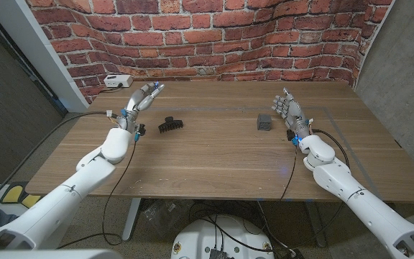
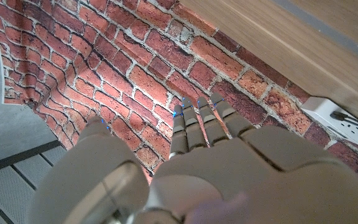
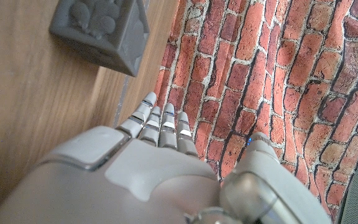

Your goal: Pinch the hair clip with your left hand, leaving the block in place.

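The black hair clip (image 1: 169, 125) lies left of frame centre, long axis running left-right, slightly tilted. The left hand (image 1: 139, 99), upper left, holds nothing, fingers extended. The grey block (image 1: 264, 122) sits right of centre beside the empty, spread right hand (image 1: 290, 114).

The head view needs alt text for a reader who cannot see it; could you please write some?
A black plastic hair clip and a dark grey cube block lie apart on a wooden table before a red brick wall. The robot's left hand is open beside the clip, not touching it; its right hand is open beside the block.
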